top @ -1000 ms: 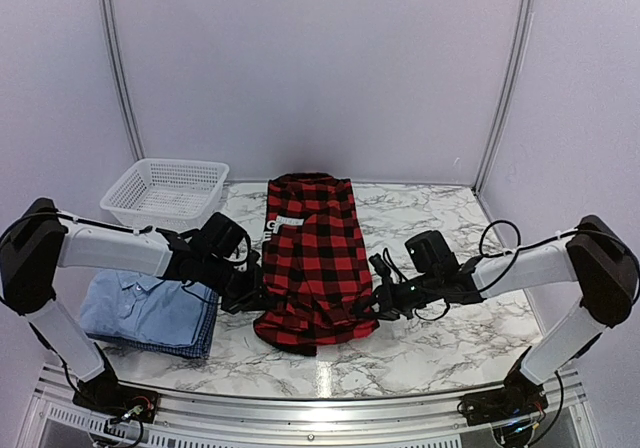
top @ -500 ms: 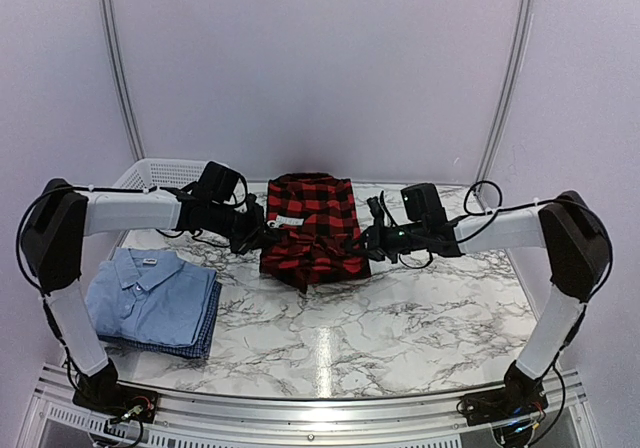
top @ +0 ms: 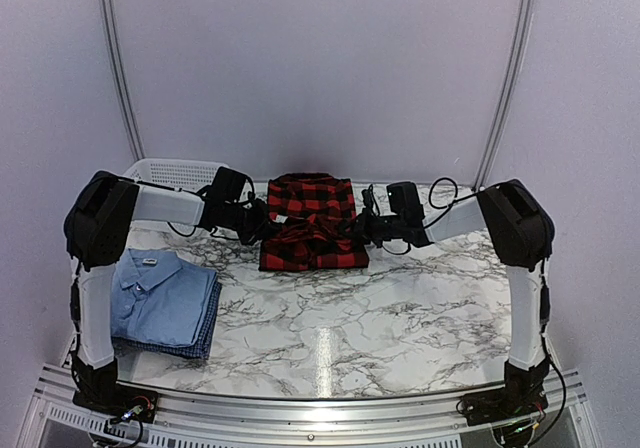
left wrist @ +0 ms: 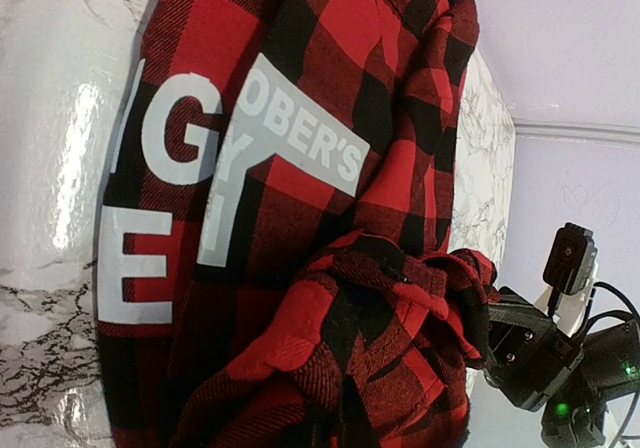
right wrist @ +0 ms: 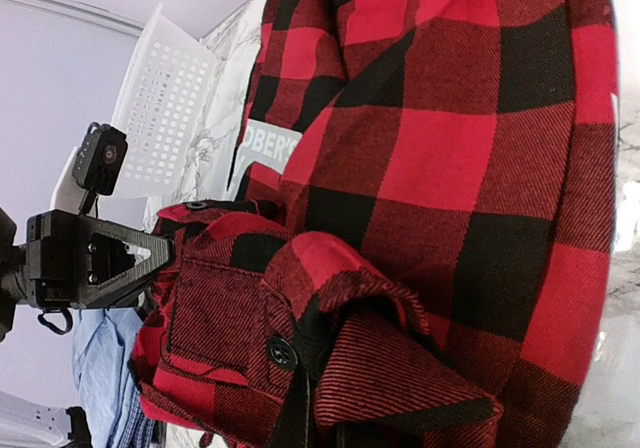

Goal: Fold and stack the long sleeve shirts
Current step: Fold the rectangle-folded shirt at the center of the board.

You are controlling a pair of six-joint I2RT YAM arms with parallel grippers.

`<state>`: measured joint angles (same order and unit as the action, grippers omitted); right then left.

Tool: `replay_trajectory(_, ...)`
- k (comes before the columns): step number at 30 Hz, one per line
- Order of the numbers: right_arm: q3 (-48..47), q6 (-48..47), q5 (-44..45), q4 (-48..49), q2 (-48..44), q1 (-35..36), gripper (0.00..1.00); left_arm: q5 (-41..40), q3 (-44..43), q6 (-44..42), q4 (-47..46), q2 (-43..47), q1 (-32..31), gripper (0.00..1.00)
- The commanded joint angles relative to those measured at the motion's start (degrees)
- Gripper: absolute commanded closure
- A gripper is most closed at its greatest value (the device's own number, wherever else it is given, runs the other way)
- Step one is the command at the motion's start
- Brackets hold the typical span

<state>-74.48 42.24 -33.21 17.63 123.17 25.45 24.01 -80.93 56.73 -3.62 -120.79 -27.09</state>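
Note:
The red-and-black plaid flannel shirt [top: 312,208] lies at the back middle of the table, its near part doubled over the far part. My left gripper [top: 264,230] is shut on the folded hem at its left side. My right gripper [top: 362,230] is shut on the hem at its right side. In the left wrist view the shirt [left wrist: 300,148] shows white lettering, and bunched cloth hides my fingers. In the right wrist view the shirt [right wrist: 450,148] also hides my fingers. The light blue collared shirt [top: 160,288] lies folded at the left on the blue checked one [top: 205,340].
A white mesh basket [top: 168,173] stands at the back left, close behind my left arm; it also shows in the right wrist view [right wrist: 170,108]. The marble table [top: 400,318] stretches in front of the plaid shirt. Pale walls close the back and sides.
Both grippers have carried the plaid shirt's near hem away from the front edge to the back, doubling the shirt over itself. The arms now reach far out.

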Motion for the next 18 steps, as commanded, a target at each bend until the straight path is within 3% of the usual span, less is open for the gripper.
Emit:
replay_trajectory(1, -3.1, 1.6, -0.8, 5.2, 2.7, -0.9, 1.0, -2.1, -1.0, 0.9, -4.2, -1.6, 0.4, 1.0)
replay_trajectory(18, -8.1, 0.4, 1.0, 3.6, 4.8, -1.5, 1.0, -2.9, -4.5, 0.0, -3.6, -3.0, 0.8, 1.0)
